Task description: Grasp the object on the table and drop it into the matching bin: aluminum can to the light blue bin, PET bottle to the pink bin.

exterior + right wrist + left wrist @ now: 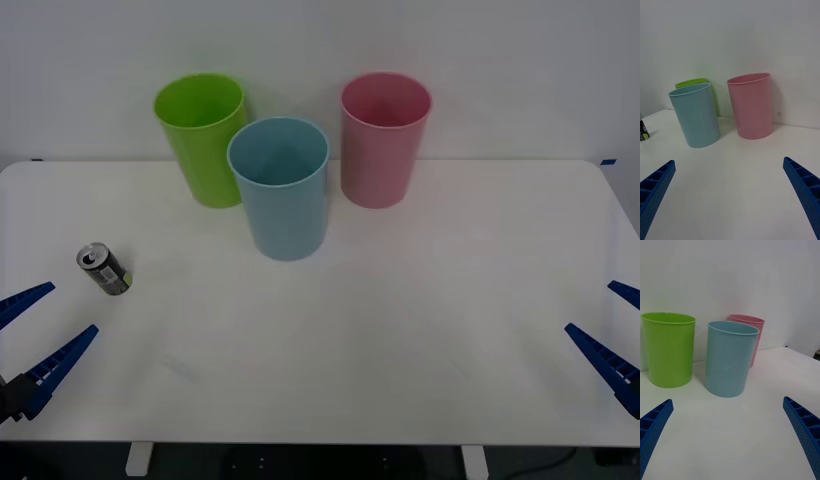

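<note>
Blue ribbed fingers spread wide on the left gripper [30, 340] and right gripper [615, 330], both empty at the large white table's [400, 340] near corners. The small dark aluminium can [104, 268] stands upright near the left gripper, well apart from the tall light blue plastic bin [279, 190], which stands in front of and between a lime green plastic bin [202, 140] and the tall pink plastic bin [384, 140].

From the right wrist, the fingers [655, 187] are splayed; the can [643, 131] sits at the frame's edge.

From the left wrist, the fingers [655, 423] are likewise apart.

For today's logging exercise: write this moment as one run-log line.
stage: pre-grasp | aluminum can: upright on table, near left gripper | left gripper: open | right gripper: open | light blue bin: upright
</note>
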Motion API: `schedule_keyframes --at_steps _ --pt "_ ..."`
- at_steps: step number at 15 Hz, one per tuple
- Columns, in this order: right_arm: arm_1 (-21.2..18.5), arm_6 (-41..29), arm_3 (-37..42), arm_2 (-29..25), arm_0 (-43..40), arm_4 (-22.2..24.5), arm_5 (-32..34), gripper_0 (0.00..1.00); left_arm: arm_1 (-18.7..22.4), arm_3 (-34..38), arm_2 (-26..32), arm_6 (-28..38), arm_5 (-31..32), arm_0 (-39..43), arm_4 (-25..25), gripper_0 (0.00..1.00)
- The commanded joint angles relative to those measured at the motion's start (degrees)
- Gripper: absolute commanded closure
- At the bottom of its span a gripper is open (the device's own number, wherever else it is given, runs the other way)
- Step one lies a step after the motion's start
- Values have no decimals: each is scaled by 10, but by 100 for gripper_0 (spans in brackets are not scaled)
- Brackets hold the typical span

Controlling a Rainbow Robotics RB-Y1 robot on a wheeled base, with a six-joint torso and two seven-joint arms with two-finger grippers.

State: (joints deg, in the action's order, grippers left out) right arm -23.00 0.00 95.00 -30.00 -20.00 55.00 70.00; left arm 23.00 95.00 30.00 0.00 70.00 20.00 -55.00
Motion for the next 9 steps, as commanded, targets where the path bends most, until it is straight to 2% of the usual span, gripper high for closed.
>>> schedule_keyframes --at_steps 1,3,9 --pt "0 0 0 0 0 0 0 0 0 0 0 0 0 0 0 0" --pt "0 0 0 0 0 0 0 0 -16 -15 -8 -1 3 2 -3 0" --pt "0 0 0 0 0 0 0 0 -14 -15 -12 -11 6 19 13 0"
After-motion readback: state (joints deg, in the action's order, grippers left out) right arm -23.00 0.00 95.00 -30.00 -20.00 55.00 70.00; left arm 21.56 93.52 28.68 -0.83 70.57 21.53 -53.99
